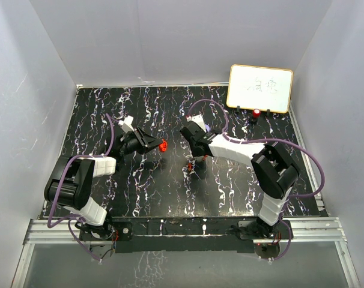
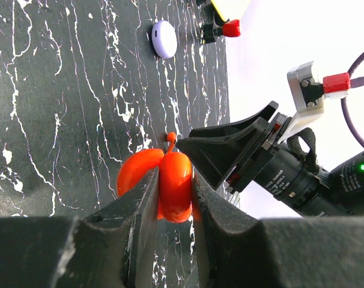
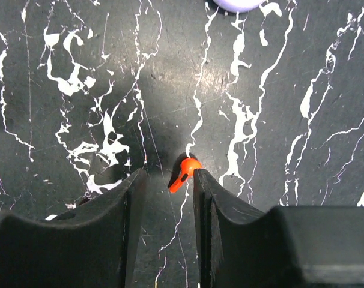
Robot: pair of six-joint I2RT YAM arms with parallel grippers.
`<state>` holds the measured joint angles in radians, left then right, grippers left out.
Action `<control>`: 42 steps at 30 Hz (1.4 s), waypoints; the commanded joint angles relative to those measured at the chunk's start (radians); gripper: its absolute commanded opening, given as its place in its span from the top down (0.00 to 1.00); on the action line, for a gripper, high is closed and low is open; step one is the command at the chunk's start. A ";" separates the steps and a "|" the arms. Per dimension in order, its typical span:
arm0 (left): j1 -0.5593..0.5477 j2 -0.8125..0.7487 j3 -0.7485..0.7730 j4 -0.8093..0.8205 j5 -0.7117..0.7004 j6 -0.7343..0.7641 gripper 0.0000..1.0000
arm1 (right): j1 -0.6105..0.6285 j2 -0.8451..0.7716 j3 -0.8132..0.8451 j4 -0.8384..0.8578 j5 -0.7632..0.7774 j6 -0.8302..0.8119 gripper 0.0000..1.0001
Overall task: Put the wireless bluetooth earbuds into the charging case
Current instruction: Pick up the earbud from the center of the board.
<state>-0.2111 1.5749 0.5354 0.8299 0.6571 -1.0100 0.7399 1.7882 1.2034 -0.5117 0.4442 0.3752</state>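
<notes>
My left gripper is shut on the open red charging case and holds it above the table; the case also shows in the top view. The thin red stem seen beyond the case's far edge is the earbud on the table. A single red earbud lies on the black marbled table between the fingers of my right gripper, touching the right finger. The right gripper is open and low over the table. A lavender round case lies farther off and shows at the top edge of the right wrist view. No purple earbuds are in view.
A small whiteboard stands at the back right with a red-capped object in front of it. Grey walls close in the table on three sides. The two grippers are close together near the table's middle.
</notes>
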 commanded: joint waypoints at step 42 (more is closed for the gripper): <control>0.008 -0.010 0.008 0.029 0.011 -0.002 1.00 | -0.031 0.012 -0.071 0.025 0.021 0.067 0.77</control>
<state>-0.2111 1.5761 0.5354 0.8310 0.6571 -1.0107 0.7147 1.8282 1.1412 -0.5117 0.4427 0.4286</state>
